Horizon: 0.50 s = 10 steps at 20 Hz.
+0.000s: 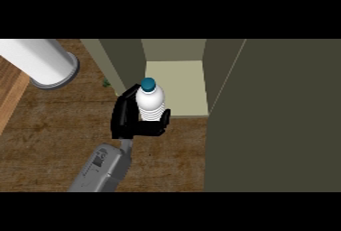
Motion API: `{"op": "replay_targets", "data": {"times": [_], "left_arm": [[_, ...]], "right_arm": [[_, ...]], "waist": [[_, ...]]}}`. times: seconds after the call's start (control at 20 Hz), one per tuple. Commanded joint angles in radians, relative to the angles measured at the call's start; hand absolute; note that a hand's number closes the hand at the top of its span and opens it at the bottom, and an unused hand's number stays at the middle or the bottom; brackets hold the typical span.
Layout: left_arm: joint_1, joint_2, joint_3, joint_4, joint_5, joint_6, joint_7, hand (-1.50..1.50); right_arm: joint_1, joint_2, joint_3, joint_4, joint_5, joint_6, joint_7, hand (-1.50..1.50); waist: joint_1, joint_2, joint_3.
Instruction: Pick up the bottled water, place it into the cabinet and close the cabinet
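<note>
The left hand (133, 122) holds the bottle (150, 101) upright, fingers curled round it, at the open cabinet's (177, 85) mouth. Setting it inside and shutting the door (279, 117) are left to do.

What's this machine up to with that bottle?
The robot's left hand is curled round a water bottle with a blue cap, holding it upright right at the mouth of the open cabinet. The bottle does not look set down inside yet, and the cabinet door stands open at the right.
</note>
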Motion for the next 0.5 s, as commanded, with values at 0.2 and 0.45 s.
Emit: {"op": "replay_targets", "data": {"times": [0.2, 0.45], "left_arm": [[-0.215, -0.004, -0.032, 0.209, -0.036, 0.187, 0.056, 1.5], [-0.273, -0.004, -0.018, 0.324, 0.006, 0.197, 0.037, 1.5]], "right_arm": [[0.006, -0.023, -0.044, -0.129, -0.137, -0.034, 0.058, -1.5], [0.064, 0.033, -0.008, -0.166, -0.117, 0.0, 0.051, -1.5]], "waist": [[-0.013, 0.004, 0.0], [-0.017, 0.003, 0.0]]}}
